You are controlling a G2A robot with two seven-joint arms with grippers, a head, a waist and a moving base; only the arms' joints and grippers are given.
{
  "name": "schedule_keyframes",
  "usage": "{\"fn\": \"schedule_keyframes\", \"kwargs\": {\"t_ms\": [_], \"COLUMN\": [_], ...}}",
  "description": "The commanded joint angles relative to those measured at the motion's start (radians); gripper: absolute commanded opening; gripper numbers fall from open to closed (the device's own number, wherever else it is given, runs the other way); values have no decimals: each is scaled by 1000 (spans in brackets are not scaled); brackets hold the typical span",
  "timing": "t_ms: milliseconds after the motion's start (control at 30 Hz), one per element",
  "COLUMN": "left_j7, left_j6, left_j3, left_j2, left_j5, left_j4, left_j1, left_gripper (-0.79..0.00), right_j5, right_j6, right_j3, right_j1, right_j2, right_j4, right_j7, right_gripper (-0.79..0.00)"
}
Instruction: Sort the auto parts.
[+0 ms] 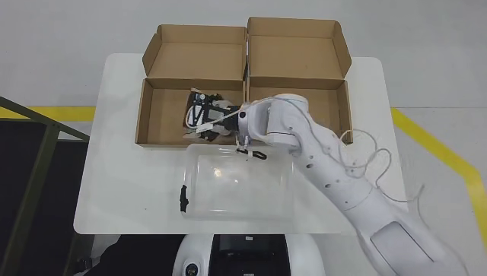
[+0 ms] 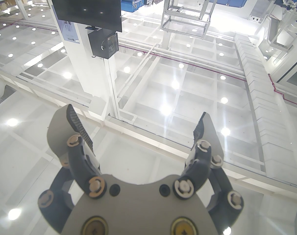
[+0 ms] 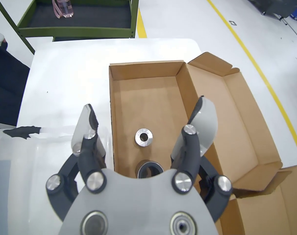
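Note:
A silver metal ring (image 3: 143,136) and a dark ring (image 3: 149,168) lie on the floor of the left cardboard box (image 1: 163,112), the dark one partly hidden behind my right wrist. My right gripper (image 3: 146,105) hangs open above them with nothing between its fingers. In the top view the right gripper (image 1: 202,116) sits over the middle of that box, its arm stretching in from the lower right. My left gripper (image 2: 137,111) points up at the ceiling, open and empty.
A second open cardboard box (image 1: 335,101) stands to the right of the first. A clear plastic bin (image 1: 240,185) with a black tape tab (image 1: 183,198) sits in front of both on the white table (image 1: 114,162). A green cart (image 3: 77,18) stands beyond the table.

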Motion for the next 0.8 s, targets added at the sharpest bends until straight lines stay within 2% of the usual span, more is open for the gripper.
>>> {"fn": "schedule_keyframes", "kwargs": {"t_ms": [0, 300, 500, 767], "left_j7": [0, 0, 0, 0], "left_j6": [0, 0, 0, 0], "left_j3": [0, 0, 0, 0], "left_j2": [0, 0, 0, 0], "left_j5": [0, 0, 0, 0], "left_j4": [0, 0, 0, 0], "left_j1": [0, 0, 0, 0], "left_gripper": [0, 0, 0, 0], "right_j5": [1, 35, 55, 38], "right_j6": [-24, -124, -194, -265], "right_j3": [54, 259, 393, 574], "right_j1": [-47, -228, -322, -447], "right_j2": [18, 79, 113, 152], "right_j4": [-61, -241, -296, -357], "right_j7": [5, -13, -29, -112], "right_gripper": [0, 0, 0, 0]}}
